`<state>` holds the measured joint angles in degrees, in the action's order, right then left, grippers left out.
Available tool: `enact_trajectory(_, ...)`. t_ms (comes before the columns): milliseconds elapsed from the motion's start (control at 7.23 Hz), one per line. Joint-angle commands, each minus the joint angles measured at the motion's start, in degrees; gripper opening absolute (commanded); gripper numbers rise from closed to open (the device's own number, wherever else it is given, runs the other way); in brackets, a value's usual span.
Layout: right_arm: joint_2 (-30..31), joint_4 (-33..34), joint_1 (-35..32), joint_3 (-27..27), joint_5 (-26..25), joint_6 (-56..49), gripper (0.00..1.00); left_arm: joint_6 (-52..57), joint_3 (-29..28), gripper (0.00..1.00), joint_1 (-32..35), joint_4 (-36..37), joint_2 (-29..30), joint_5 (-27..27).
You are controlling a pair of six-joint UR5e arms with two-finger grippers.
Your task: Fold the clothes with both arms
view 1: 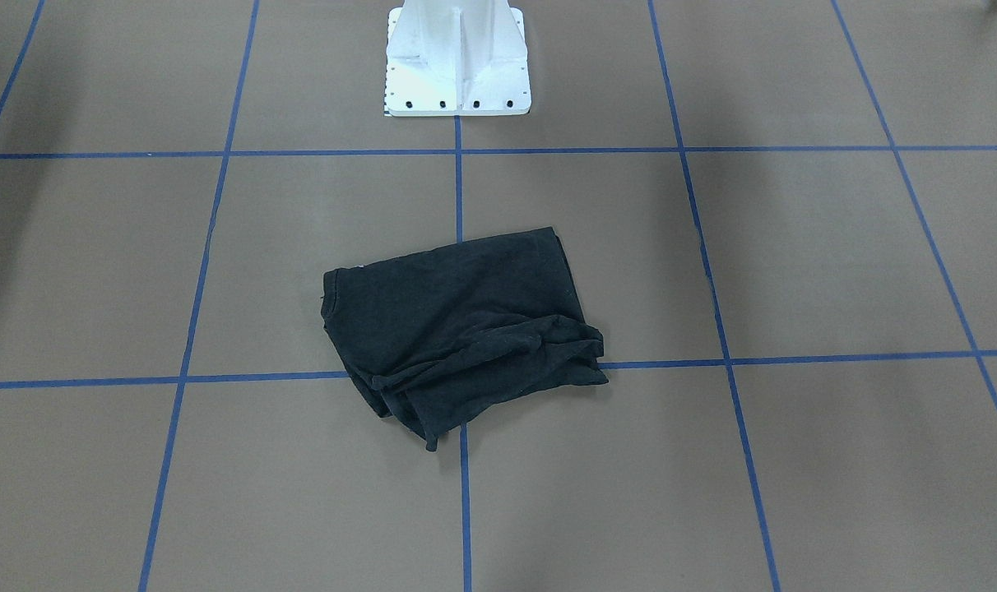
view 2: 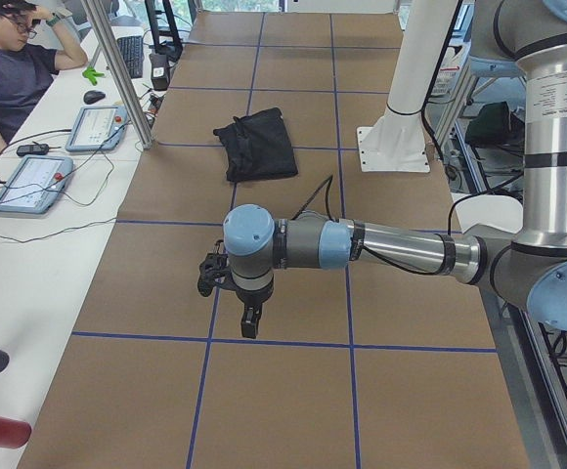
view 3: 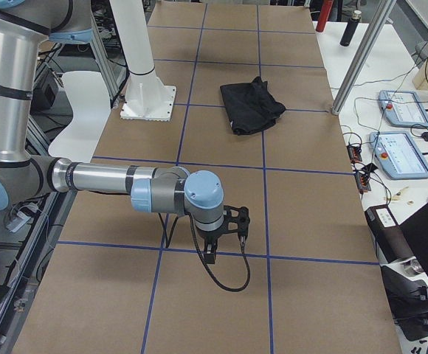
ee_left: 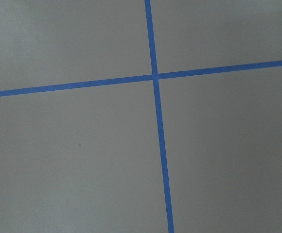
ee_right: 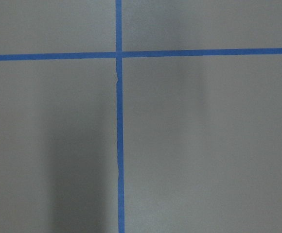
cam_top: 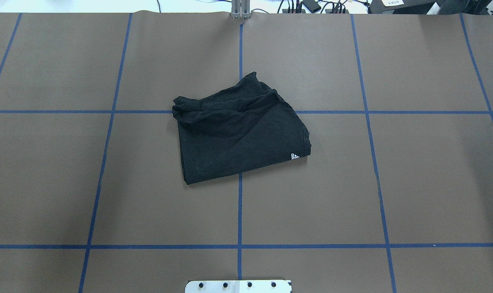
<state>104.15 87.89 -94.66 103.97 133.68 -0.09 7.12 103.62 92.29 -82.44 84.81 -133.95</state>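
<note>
a black t-shirt (view 1: 457, 321) is laid on the brown table (view 1: 795, 247) in front of the white pedestal base (view 1: 457, 66), well apart from it. it is crossed underneath by the blue tape line (cam_top: 240, 211) that runs straight out from the base. the shirt is folded into a rough four-sided bundle. its flatter edge is turned towards the base, and its bunched, wrinkled edge is turned away from it. a small white mark (cam_top: 294, 156) is seen at the corner on the base's right.

the left arm (view 2: 391, 249) is stretched out level over the table on the base's left, with the left gripper (view 2: 251, 320) pointed down above bare table, far from the shirt. the right arm (view 3: 103, 178) is held likewise on the base's right, with the right gripper (view 3: 210, 253) pointed down. how wide either gripper stands cannot be told from these side views. nothing is seen held in either. in both wrist views only table and crossing tape are shown.
</note>
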Motion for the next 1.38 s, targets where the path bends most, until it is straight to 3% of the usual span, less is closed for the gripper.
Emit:
enact_trajectory(0,0.0,0.0,0.0,0.01,0.0,0.0,1.0,-0.09,0.0,1.0,0.0,0.0,0.0,0.0)
enact_trajectory(1245,0.0,-0.35,0.09,0.01,0.09,0.0,1.0,-0.09,1.32,1.0,0.0,-0.18,0.09,0.0)
